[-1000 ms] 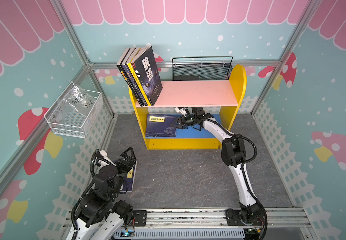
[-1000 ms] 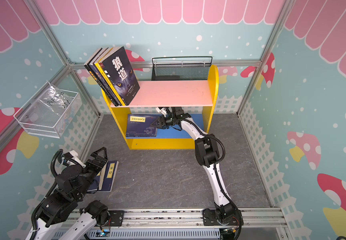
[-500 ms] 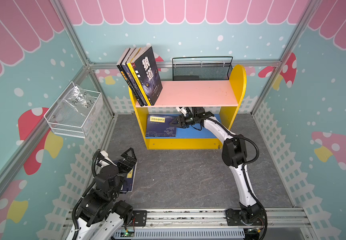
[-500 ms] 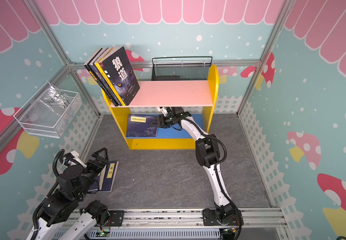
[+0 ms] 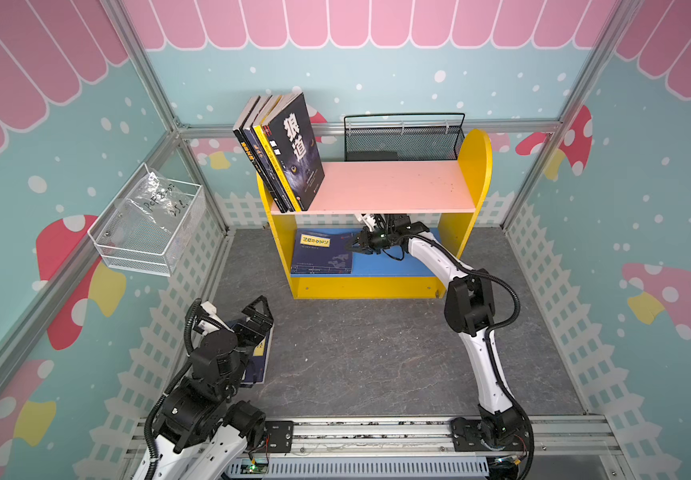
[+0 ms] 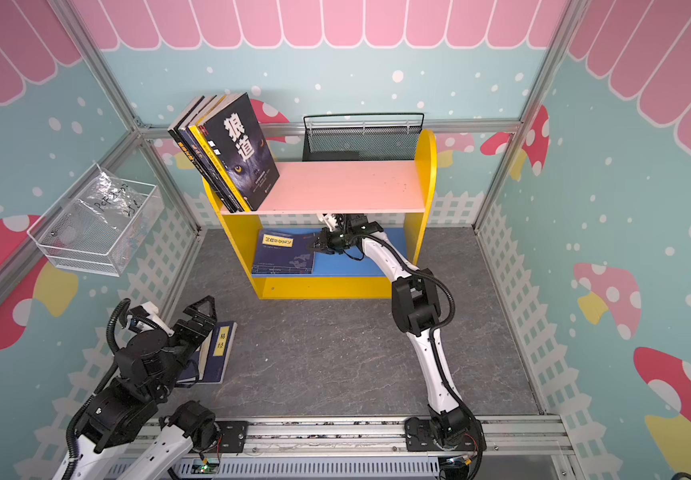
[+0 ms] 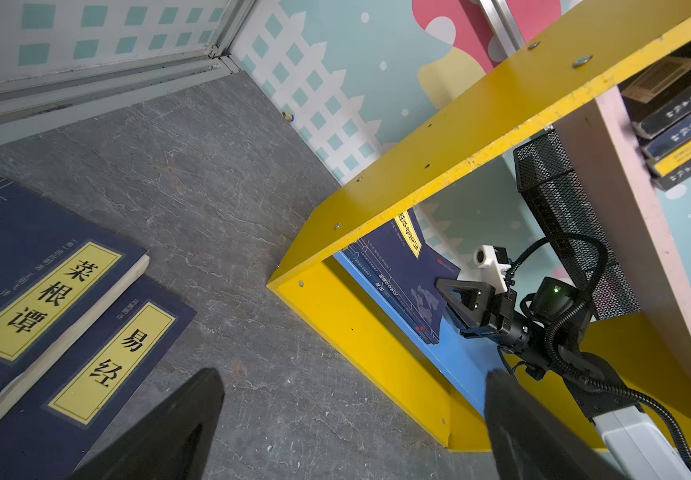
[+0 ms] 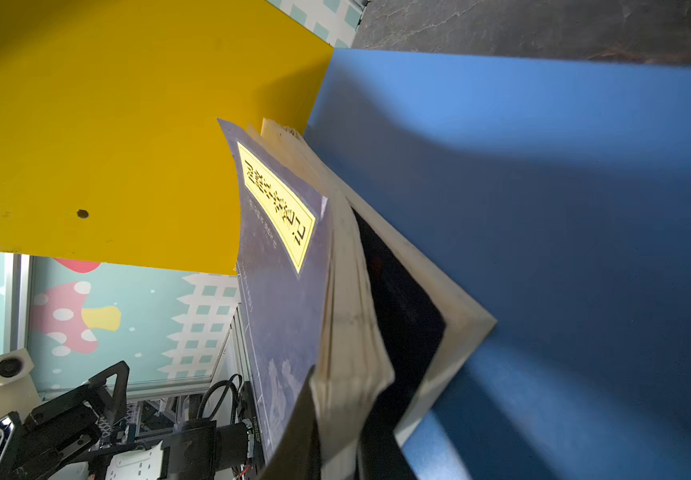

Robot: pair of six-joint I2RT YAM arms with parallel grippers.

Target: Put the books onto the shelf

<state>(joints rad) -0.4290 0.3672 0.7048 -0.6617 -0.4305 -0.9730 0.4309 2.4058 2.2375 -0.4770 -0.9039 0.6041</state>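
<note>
The shelf stands at the back, with a pink upper board and a blue lower board. Several books lean upright at the left end of the pink board. A navy book with a yellow label lies on the blue board. My right gripper reaches under the pink board and is shut on that navy book's cover and a sheaf of pages, lifted off the rest. My left gripper hangs open over the floor beside two navy books lying overlapped.
A black mesh basket sits behind the shelf's top. A white wire basket hangs on the left wall. The arms' mounting rail runs along the front. Walls close in the grey floor.
My right gripper has opened a little, then shut on the navy book's edge and shifted slightly right. The left arm has hardly moved.
</note>
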